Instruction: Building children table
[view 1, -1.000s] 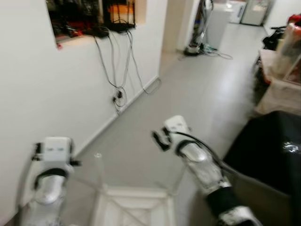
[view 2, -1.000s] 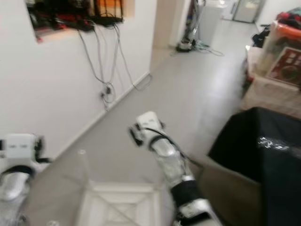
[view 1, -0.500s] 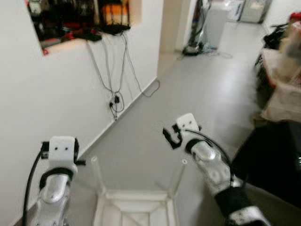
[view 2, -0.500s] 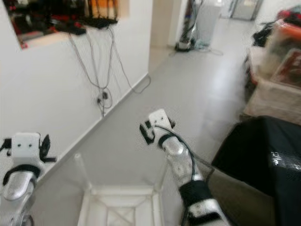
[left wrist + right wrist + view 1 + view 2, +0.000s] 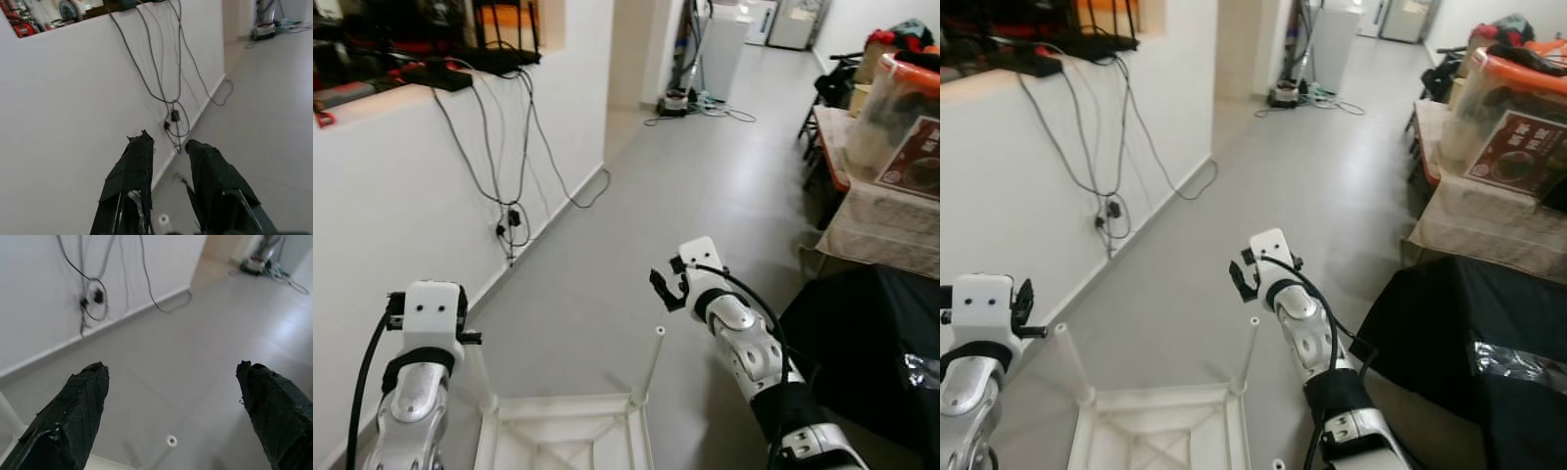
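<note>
Table (image 5: 563,431) sits legs-up; right pincer (image 5: 668,285) gaping above its leg (image 5: 649,366), left pincer (image 5: 168,147) slightly apart, could knock it sideways.

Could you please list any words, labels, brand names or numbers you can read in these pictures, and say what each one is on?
No text can be read in these pictures.
Red-brown box on the covered table: it carries print and a round picture, too small and blurred to read.
Orange-lidded tub: no readable label.
</note>
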Motion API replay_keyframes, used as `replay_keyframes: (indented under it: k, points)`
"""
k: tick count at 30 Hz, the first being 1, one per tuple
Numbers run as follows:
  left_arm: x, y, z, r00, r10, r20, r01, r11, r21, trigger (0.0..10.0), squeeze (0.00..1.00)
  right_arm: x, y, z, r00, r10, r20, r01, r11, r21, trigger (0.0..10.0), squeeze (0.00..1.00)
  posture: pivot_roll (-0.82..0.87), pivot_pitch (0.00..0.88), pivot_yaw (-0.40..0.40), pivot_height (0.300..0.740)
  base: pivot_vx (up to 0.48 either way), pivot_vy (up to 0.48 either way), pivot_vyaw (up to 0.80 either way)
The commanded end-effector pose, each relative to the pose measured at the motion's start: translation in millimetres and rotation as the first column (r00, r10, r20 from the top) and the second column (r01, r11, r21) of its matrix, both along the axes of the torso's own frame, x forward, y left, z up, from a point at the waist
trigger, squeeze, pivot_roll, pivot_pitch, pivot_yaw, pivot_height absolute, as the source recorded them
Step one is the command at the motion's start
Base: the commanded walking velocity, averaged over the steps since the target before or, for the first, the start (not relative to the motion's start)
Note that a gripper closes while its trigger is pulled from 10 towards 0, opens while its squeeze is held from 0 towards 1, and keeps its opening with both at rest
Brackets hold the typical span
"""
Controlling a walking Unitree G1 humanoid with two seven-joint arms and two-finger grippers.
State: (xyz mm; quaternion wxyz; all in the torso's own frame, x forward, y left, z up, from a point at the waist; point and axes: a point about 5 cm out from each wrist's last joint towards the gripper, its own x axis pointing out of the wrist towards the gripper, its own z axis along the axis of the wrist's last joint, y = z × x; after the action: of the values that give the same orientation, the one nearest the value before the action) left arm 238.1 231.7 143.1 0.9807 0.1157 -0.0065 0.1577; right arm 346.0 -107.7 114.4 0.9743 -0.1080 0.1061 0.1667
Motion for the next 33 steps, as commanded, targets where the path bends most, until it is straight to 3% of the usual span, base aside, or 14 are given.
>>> replay_keyframes:
  k: [1,11,33]
  points:
    - [1.8,-5.3,0.5,1.000,-0.024,0.002,0.024,1.000,0.000,10.0,0.00,1.6,-13.3,-0.7,0.999,-0.042,-0.012,0.042,0.999,-0.004,10.0,0.00,0.07,0.000,-0.083,0.740,0.330,0.000,-0.80]
    - [0.0,-3.2,0.0,1.000,-0.008,-0.011,0.008,1.000,0.022,10.0,0.00,1.7,-12.9,-1.0,0.999,-0.045,-0.018,0.045,0.999,0.018,10.0,0.00,0.08,0.000,-0.086,0.740,0.272,0.000,-0.80]
    - [-1.6,-8.1,-5.9,0.997,-0.033,-0.064,0.035,0.999,0.030,10.0,0.00,1.3,-12.0,-5.1,0.999,-0.046,-0.019,0.046,0.999,-0.021,10.0,0.00,0.09,0.000,-0.085,0.740,0.000,0.000,0.00]
